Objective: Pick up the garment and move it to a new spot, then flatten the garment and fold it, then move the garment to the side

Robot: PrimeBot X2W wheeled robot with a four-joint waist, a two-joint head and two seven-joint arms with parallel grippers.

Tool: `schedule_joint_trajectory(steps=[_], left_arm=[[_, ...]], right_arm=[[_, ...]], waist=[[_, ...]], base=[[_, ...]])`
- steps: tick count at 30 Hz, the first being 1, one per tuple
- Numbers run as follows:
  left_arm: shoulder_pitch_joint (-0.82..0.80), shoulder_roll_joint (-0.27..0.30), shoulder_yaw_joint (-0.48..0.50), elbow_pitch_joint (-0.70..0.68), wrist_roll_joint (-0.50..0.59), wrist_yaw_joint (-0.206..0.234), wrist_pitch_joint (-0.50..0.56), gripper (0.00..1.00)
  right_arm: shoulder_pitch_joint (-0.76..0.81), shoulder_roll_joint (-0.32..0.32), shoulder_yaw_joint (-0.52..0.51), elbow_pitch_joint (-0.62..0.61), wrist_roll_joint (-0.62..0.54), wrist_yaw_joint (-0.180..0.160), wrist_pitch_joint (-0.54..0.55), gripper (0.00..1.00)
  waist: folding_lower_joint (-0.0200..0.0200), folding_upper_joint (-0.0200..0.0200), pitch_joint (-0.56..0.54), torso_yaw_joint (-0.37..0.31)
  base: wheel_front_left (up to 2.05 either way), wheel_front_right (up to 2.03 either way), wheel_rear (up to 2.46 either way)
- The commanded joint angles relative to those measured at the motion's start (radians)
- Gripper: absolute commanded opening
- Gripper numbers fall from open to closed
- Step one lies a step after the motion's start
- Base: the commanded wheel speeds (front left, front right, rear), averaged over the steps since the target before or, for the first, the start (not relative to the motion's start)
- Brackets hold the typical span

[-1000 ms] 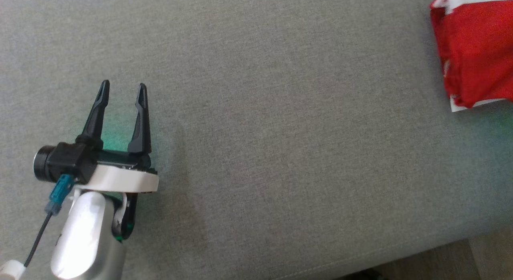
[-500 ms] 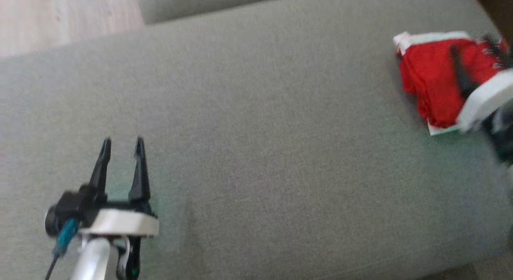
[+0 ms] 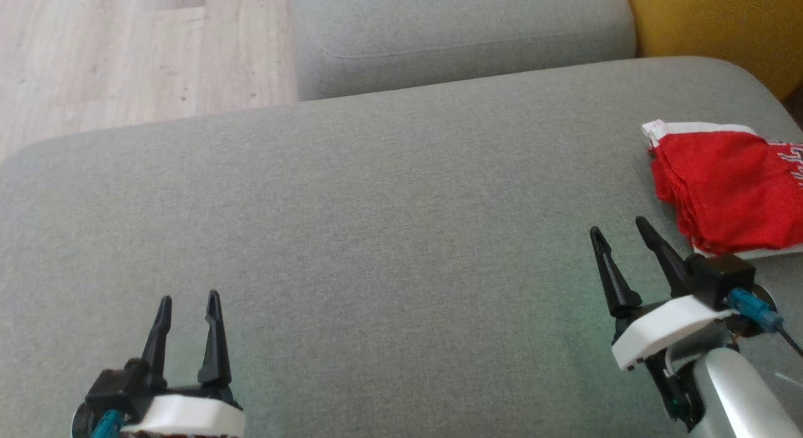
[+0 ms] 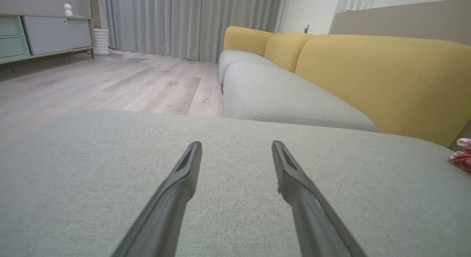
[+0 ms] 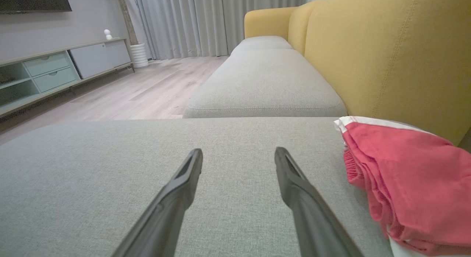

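Head view first: the garment point(image 3: 728, 187), red with a white trim, sits bunched in a loose fold at the right edge of the big grey cushion point(image 3: 376, 237), up toward its far right corner. The right gripper point(image 3: 616, 225) is near that same edge, just beside the garment on its near side. Its fingers are spread wide, holding nothing and not touching the cloth. The left gripper point(image 3: 189, 297) is down at the near left corner, also spread wide and empty, well apart from the garment. Wood floor point(image 3: 125, 49) shows past the far left corner, a second cushion point(image 3: 458, 36) past the far edge, and a bit of yellow backrest point(image 3: 709, 24) at the top right.

Left wrist view: the left gripper point(image 4: 236, 143) has both fingers wide apart over bare cushion, nothing between them. Only a sliver of the garment point(image 4: 464, 159) peeks in at the right. Grey curtains point(image 4: 184, 21) and a low cabinet point(image 4: 44, 36) stand across the room.

Right wrist view: the right gripper point(image 5: 238, 149) is wide too, with plain grey fabric in the gap. The garment point(image 5: 404, 176) lies just right of the right finger, folds stacked, white trim along the top, against the backrest side.
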Motion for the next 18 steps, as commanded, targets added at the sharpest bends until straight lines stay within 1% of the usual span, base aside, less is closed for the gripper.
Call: schedule_joint_trajectory(steps=[1, 7, 18], left_arm=[[-0.02, 0.011, 0.043, -0.032, 0.0, -0.001, -0.012, 1.0], [-0.007, 0.008, 0.048, -0.034, 0.005, -0.001, -0.012, 1.0], [-0.011, -0.001, 0.052, -0.035, 0.009, -0.003, -0.012, 1.0]], right_arm=[[-0.014, -0.001, -0.006, -0.049, -0.016, 0.007, 0.008, 1.0], [0.023, 0.013, -0.057, -0.093, -0.048, 0.007, 0.041, 1.0], [0.054, 0.04, -0.089, -0.134, -0.062, 0.007, 0.069, 1.0]], waist=[[0.0002, 0.0, -0.009, 0.013], [0.0002, 0.0, -0.007, 0.017], [0.0002, 0.0, 0.001, 0.007]], base=[[0.0, 0.0, 0.0], [0.0, 0.0, 0.0], [0.0, 0.0, 0.0]])
